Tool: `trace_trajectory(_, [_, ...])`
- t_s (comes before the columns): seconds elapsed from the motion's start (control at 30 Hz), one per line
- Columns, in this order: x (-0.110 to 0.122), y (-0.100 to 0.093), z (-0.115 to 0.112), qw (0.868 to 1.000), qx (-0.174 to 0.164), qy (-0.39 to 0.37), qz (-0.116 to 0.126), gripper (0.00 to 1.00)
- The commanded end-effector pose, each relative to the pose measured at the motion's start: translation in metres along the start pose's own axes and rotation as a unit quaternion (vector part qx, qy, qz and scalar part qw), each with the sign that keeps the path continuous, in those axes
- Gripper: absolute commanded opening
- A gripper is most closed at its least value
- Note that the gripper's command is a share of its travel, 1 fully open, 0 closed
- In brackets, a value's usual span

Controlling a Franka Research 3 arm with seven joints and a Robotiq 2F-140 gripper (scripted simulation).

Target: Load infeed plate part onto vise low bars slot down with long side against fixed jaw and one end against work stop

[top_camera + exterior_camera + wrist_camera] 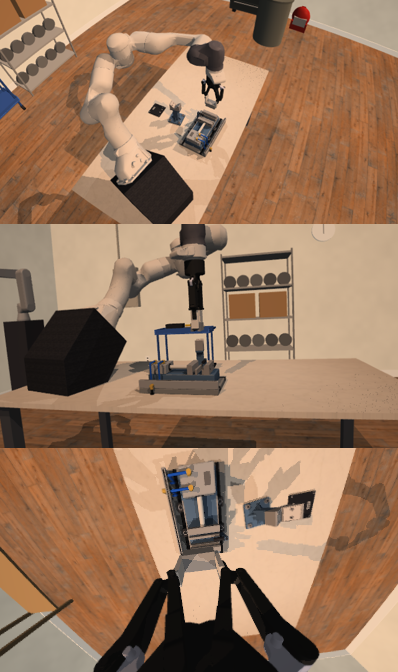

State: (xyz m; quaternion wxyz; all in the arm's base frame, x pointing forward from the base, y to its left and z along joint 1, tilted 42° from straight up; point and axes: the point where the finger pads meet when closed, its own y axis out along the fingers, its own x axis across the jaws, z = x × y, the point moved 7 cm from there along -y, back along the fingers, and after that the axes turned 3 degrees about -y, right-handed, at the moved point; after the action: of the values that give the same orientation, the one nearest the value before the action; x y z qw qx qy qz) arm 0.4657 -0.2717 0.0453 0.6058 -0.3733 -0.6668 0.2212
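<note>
My gripper (212, 99) (196, 318) (199, 558) points down and is shut on the part (211, 104) (199, 325) (201, 561), a light grey block held across its length between the fingertips. The part hangs in the air, well above the height of the vise (194, 144) (186, 377) (197, 484). In the exterior view it is roughly above the jaws, the moving jaw (192, 368) and the fixed jaw (208, 367), which stand apart. Which way the milled slot faces is not clear. The work stop is too small to tell.
The V-block (175, 106) (199, 345) stands on its post with a blue base (176, 119) (254, 518), beside the vise. The black infeed plate (157, 109) (308, 497) lies beyond it with nothing on it. Blue air hoses (159, 370) rise at the vise's cylinder end.
</note>
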Motion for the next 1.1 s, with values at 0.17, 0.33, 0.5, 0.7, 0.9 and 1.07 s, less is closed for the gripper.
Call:
trace_trajectory(0.17, [-0.001, -0.001, -0.001, 1.000, -0.003, 0.003, -0.001, 0.00])
trace_trajectory(0.33, [-0.001, -0.001, -0.001, 1.000, -0.003, 0.003, -0.001, 0.00])
trace_trajectory(0.5, [-0.001, -0.001, -0.001, 1.000, -0.003, 0.004, -0.001, 0.00])
trace_trajectory(0.7, [-0.001, 0.002, -0.001, 1.000, -0.003, 0.005, -0.001, 0.00])
trace_trajectory(0.9, [-0.001, 0.005, -0.002, 1.000, -0.003, 0.006, -0.001, 0.00])
trace_trajectory(1.07, [-0.001, 0.011, -0.002, 1.000, -0.003, 0.006, -0.001, 0.00])
